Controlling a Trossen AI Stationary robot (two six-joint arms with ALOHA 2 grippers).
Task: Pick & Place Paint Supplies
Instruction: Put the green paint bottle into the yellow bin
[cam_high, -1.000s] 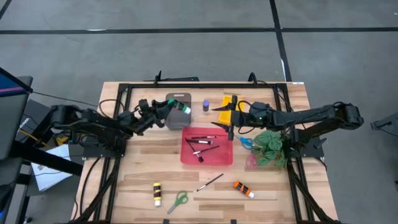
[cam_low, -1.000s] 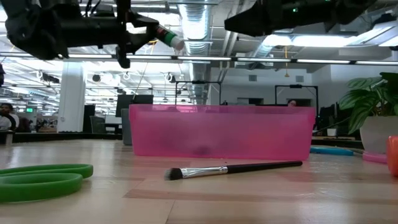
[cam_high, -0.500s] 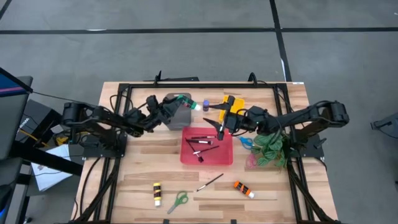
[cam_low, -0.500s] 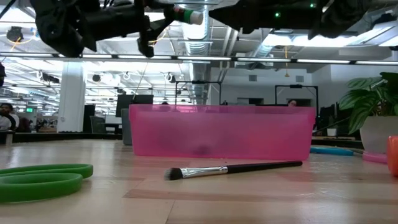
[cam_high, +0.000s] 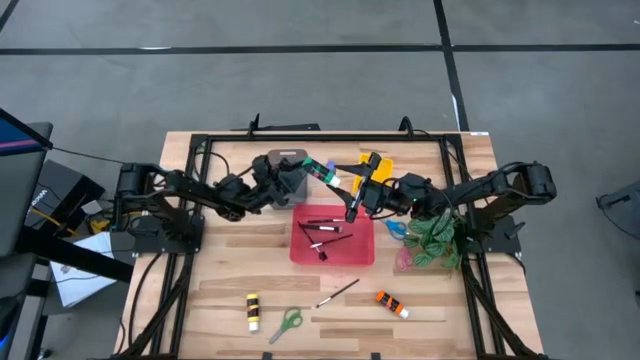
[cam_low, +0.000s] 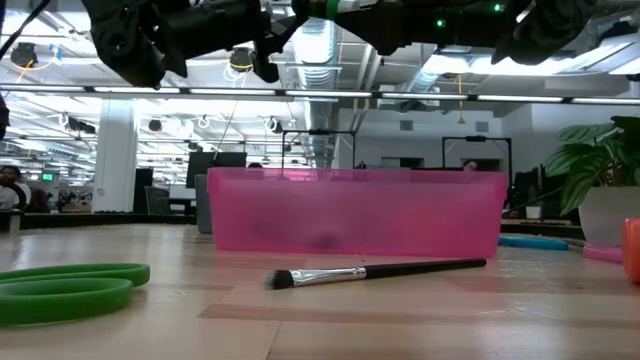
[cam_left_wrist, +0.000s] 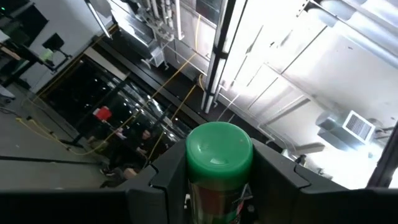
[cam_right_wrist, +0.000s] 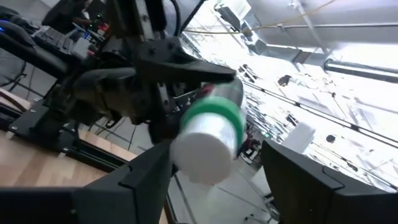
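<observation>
My left gripper (cam_high: 300, 171) clamped on the green-capped paint tube (cam_high: 320, 172), above the red tray's (cam_high: 365, 255) far edge, my right gripper (cam_high: 352, 192) spread wide around the tube's tip.

pale wood-plank tabletop (cam_high: 230, 290). red tray (cam_high: 332, 237), translucent pink in the low view, with dark-handled brushes (cam_high: 325, 228). grey tray (cam_high: 287, 180); yellow tray (cam_high: 369, 166). green-capped tube (cam_high: 319, 171) with a white end. green scissors (cam_high: 286, 323), blue scissors (cam_high: 395, 228), yellow tube (cam_high: 253, 311), orange tube (cam_high: 391, 303), green-leaved plant (cam_high: 433, 238).
</observation>
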